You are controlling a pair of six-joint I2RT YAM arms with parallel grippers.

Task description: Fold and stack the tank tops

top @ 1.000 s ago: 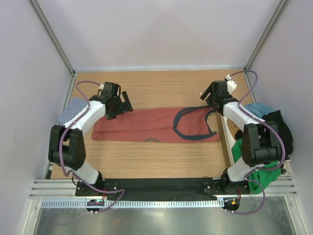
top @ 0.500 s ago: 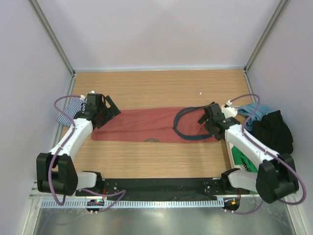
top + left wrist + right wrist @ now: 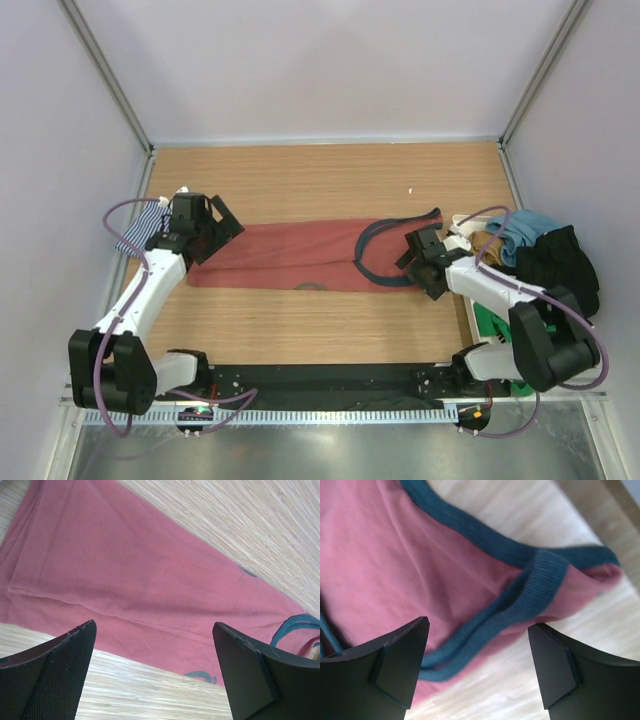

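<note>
Likely, with the left hand [image 3: 155, 672] and right hand [image 3: 477, 667] both wide open over the rust-red tank top [image 3: 290, 256], pinching only its strap [image 3: 540, 580] would skew the fold

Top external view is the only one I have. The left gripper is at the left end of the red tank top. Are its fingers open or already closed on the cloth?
Observer: The left wrist view shows the left gripper open. The rust-red tank top lies flat below it, not pinched.
Operator: And the right gripper, please?
Observer: In the right wrist view the right gripper is open too, with the grey-blue trim between its fingers, not clamped.
Operator: Is the trim flat there?
Observer: No. Two bands of trim overlap near the strap end, and the cloth bunches a little.
</note>
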